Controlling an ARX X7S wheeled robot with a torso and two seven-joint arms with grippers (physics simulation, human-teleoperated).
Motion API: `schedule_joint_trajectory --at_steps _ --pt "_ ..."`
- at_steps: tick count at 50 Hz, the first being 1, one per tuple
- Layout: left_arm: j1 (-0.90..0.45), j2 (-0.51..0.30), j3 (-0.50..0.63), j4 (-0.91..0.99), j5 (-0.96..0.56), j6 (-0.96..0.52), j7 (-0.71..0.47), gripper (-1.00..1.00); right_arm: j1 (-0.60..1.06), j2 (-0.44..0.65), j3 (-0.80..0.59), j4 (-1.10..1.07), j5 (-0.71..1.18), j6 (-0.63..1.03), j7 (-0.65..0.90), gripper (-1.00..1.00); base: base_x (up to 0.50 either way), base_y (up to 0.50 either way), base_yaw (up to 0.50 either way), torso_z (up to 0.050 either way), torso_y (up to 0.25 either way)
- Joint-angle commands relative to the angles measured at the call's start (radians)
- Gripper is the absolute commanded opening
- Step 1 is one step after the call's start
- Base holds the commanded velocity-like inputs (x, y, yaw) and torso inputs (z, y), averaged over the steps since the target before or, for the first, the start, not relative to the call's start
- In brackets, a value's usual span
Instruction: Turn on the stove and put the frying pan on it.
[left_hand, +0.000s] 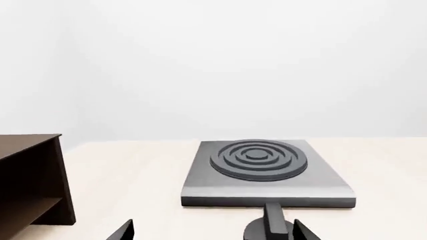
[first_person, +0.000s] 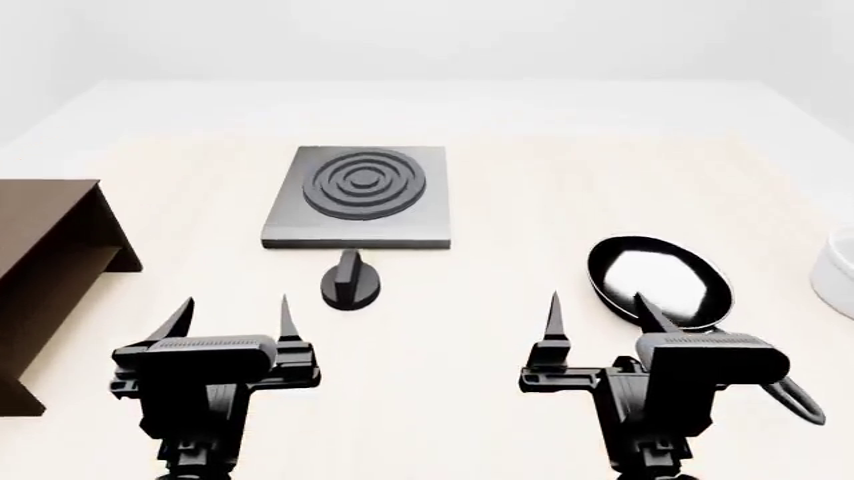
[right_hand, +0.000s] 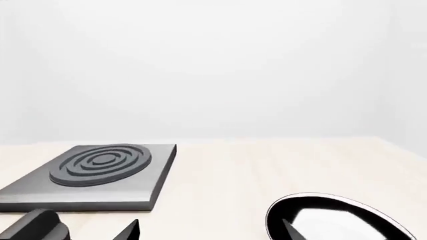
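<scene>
The stove (first_person: 358, 198) is a flat grey plate with a ringed burner, at the table's middle back; it also shows in the left wrist view (left_hand: 267, 172) and the right wrist view (right_hand: 100, 172). Its black round knob (first_person: 350, 283) with a raised bar sits just in front of it, and shows in the left wrist view (left_hand: 270, 229). The frying pan (first_person: 661, 280) lies at the right, handle toward me. My left gripper (first_person: 230, 318) is open and empty, short of the knob and to its left. My right gripper (first_person: 597, 312) is open and empty, its right finger over the pan's near rim.
A brown wooden shelf (first_person: 40, 270) stands at the left edge, close to my left arm. A white bowl (first_person: 838, 268) is cut off at the right edge. The table's far edge meets a plain white wall.
</scene>
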Motion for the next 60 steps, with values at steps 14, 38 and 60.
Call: schedule_joint_trajectory --at_steps 14,38,60 --pt "0.002 -0.016 0.016 -0.013 -0.021 0.011 -0.012 1.00 -0.010 0.024 -0.030 0.004 0.002 -0.036 0.011 1.00 0.50 0.00 0.00 0.000 0.000" --pt "-0.010 -0.040 -0.002 -0.114 -0.031 0.036 -0.034 1.00 -0.015 0.046 -0.062 0.027 -0.002 -0.041 0.021 1.00 0.15 0.00 0.00 0.000 0.001" --pt "-0.068 -0.029 0.027 -0.520 0.017 0.221 -0.053 1.00 -0.013 0.057 -0.073 0.048 0.018 -0.035 0.026 1.00 0.00 0.00 0.00 0.000 0.000"
